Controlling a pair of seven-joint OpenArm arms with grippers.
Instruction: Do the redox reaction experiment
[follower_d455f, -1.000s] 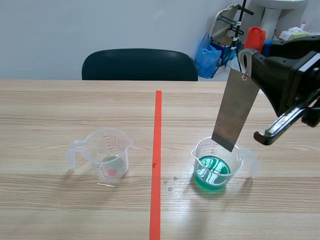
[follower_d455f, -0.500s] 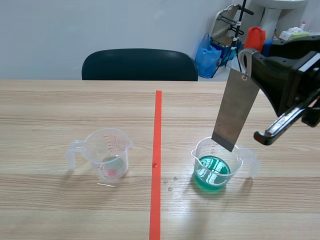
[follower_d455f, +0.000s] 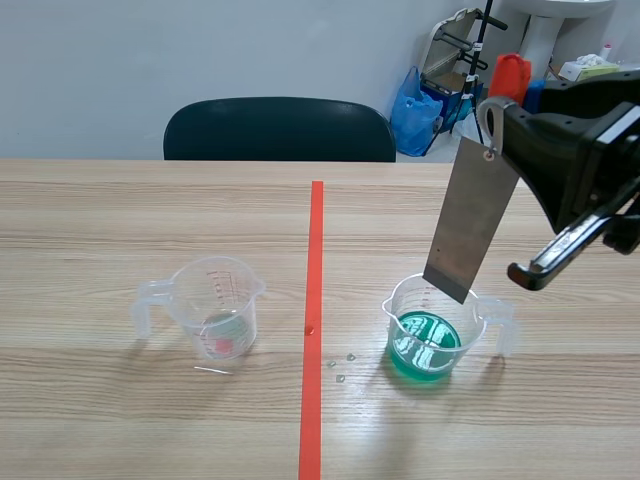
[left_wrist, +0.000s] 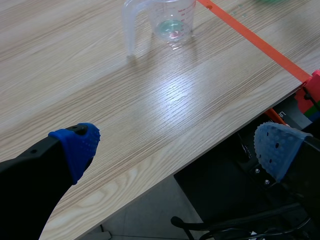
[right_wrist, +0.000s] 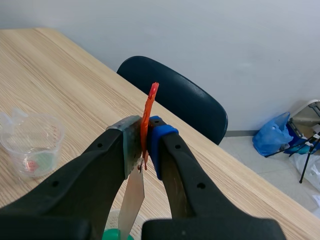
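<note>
At the table's (follower_d455f: 120, 210) right side, the right gripper (right_wrist: 145, 145) is raised, its fingers clamped on a thin orange tab. A grey metal strip hangs from the tab (right_wrist: 149, 107) below the pads. The strip hangs tilted, its lower end at the mouth of a clear measuring cup (follower_d455f: 478, 322) and above the green liquid (follower_d455f: 425, 345) in it. A few droplets (follower_d455f: 340, 365) lie between this cup and the orange-red tape line (follower_d455f: 315, 260). Left of the line stands a second clear cup (follower_d455f: 215, 305) with red markings. The left gripper (left_wrist: 177, 147) hangs over the table's near edge, fingers spread and grasping nothing. A dark chair (follower_d455f: 280, 130) stands behind the table.
</note>
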